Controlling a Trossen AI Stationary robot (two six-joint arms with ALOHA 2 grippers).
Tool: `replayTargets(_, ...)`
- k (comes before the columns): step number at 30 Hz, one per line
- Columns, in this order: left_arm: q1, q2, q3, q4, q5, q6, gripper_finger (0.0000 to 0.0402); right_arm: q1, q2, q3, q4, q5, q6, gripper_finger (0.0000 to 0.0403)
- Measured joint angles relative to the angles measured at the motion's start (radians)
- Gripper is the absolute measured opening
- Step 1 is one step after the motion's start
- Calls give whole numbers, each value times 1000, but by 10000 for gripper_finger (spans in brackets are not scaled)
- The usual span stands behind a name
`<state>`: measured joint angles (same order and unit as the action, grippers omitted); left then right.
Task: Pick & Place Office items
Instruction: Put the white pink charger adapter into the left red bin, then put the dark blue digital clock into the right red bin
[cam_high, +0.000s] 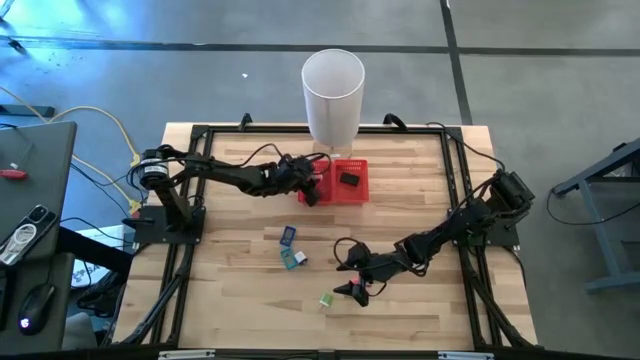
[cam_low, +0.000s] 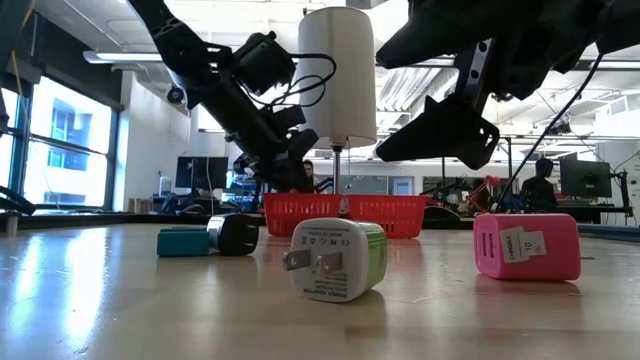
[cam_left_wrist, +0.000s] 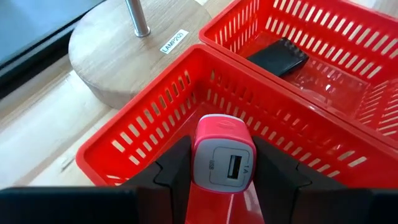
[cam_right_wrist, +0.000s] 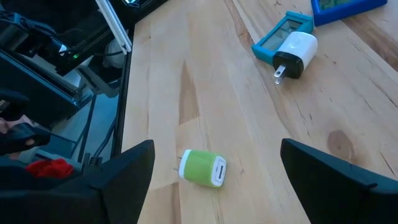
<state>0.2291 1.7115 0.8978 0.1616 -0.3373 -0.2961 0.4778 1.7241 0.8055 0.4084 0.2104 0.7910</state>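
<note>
Pink charger (cam_left_wrist: 224, 163) (clamped) — over tray (cam_left_wrist: 124, 146)

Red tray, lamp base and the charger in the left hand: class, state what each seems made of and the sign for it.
Red tray: probably moulded plastic, glossy, with even slotted walls.
Lamp base: looks like wood or a wood-look veneer, matte, with straight grain lines; which one cannot be told.
Pink charger in the left hand: likely hard plastic, with a smooth shiny shell and a pale face around a USB port.

A charger (cam_left_wrist: 224, 163) hangs over the tray (cam_high: 345, 182), lamp (cam_high: 333, 95) behind it
</note>
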Motion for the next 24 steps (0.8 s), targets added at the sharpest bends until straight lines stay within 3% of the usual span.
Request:
replayTargets(4, 3, 0, 0, 0, 31, -6, 140, 0, 0, 0, 0, 0, 0, 336)
replayTargets(14, 5, 0, 0, 0, 34, 16, 224, 0, 0, 0, 0, 0, -1, 336)
replayTargets(24, 1, -6, 0, -2, 50, 56, 236, 0, 0, 0, 0, 0, -9, 336)
